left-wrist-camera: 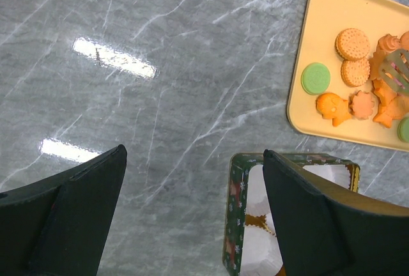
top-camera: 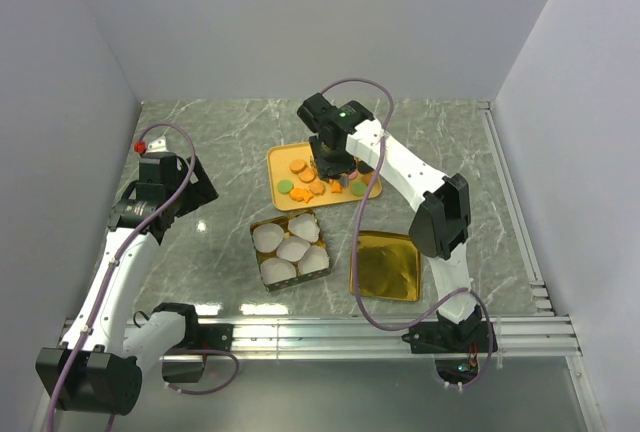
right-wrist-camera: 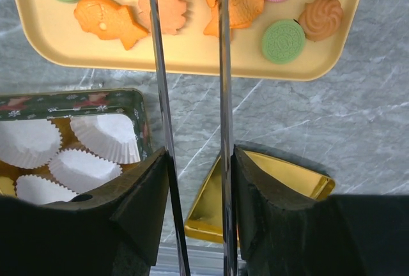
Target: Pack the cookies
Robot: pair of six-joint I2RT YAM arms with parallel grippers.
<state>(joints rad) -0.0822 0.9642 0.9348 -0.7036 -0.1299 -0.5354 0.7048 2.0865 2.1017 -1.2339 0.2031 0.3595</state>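
The cookies (right-wrist-camera: pixel 105 20) lie on the yellow tray (right-wrist-camera: pixel 192 55), at the far middle of the tabletop (left-wrist-camera: pixel 160 65). The right end effector (right-wrist-camera: pixel 199 154) hangs above them, closed on metal tongs (right-wrist-camera: pixel 158 65) whose blades are slightly apart. The left end effector (left-wrist-camera: pixel 193 161) is wide open and empty, left of the tin (left-wrist-camera: pixel 230 225) with white paper cups (right-wrist-camera: pixel 105 137)

Matte black, wedge-shaped fingers (left-wrist-camera: pixel 77 218) on the left claw (left-wrist-camera: pixel 193 154); same on the right claw (right-wrist-camera: pixel 195 161). Behind each claw, blocky black wrist housings (top-camera: pixel 330 117), then smooth white arm shells (top-camera: pixel 405 167) with black joints. Mauve cable (top-camera: pixel 365 87) looped back from each wrist. Small green light (top-camera: pixel 343 110) just behind the right claw.
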